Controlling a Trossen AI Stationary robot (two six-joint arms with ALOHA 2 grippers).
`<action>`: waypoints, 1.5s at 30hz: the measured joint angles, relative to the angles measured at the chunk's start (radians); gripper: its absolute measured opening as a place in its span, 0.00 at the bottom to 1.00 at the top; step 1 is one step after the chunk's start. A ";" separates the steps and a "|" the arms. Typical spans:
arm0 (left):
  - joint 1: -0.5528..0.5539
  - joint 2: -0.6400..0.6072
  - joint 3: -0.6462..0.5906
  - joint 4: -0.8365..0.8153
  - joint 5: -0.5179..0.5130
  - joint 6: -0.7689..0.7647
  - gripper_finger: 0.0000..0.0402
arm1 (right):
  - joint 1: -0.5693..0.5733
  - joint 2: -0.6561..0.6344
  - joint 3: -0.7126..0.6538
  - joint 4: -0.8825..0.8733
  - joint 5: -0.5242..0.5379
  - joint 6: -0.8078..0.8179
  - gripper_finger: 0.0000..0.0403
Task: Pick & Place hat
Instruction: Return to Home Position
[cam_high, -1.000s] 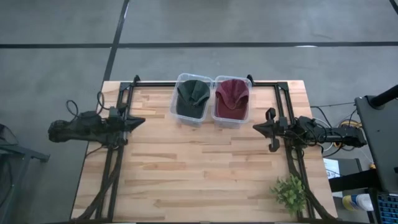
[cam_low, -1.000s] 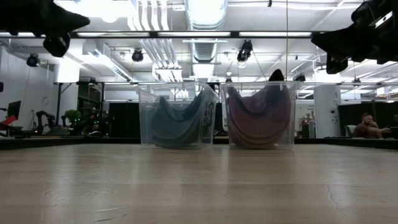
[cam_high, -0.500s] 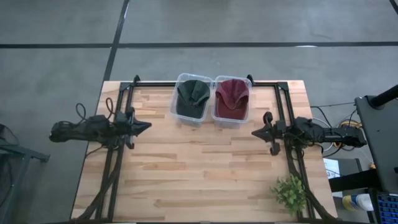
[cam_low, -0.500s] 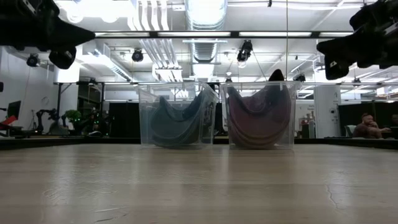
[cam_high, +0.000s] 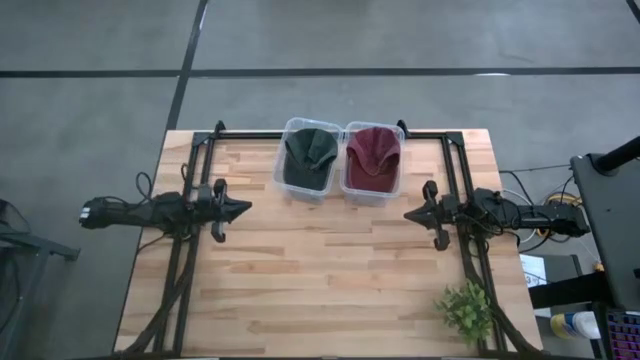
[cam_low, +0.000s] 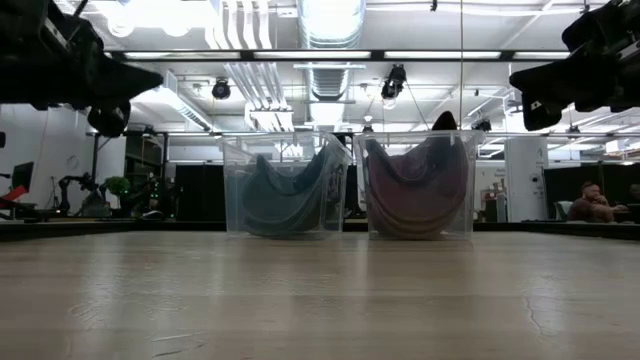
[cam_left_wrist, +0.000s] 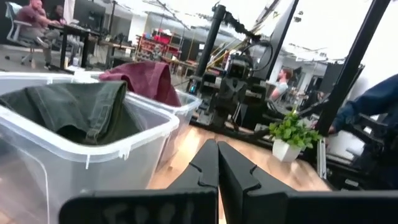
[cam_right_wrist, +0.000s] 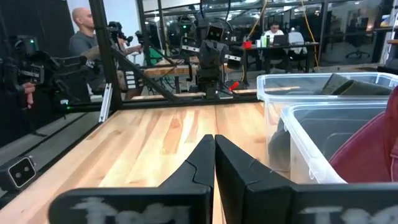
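Both jaws (closed), far from dark cap (cam_high: 309, 156), red cap (cam_high: 374, 152)

The table (cam_high: 320, 270) carries the left bin (cam_high: 279, 160) touching the right bin (cam_high: 403, 160) at top centre, and a plant (cam_high: 465, 310) at lower right.

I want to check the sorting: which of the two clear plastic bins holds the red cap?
The right clear plastic bin holds the dark red fabric cap; the left clear plastic bin, beside it, holds a dark green fabric cap.
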 joint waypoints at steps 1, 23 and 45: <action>0.000 0.000 0.001 -0.019 0.001 0.000 0.00 | 0.000 0.000 0.000 0.000 0.001 0.000 0.02; 0.000 0.002 0.000 -0.051 0.011 0.079 0.00 | 0.000 0.000 0.000 0.000 0.002 0.062 0.02; 0.000 0.002 -0.002 -0.054 0.011 0.080 0.00 | 0.000 0.000 0.000 0.000 0.003 0.059 0.02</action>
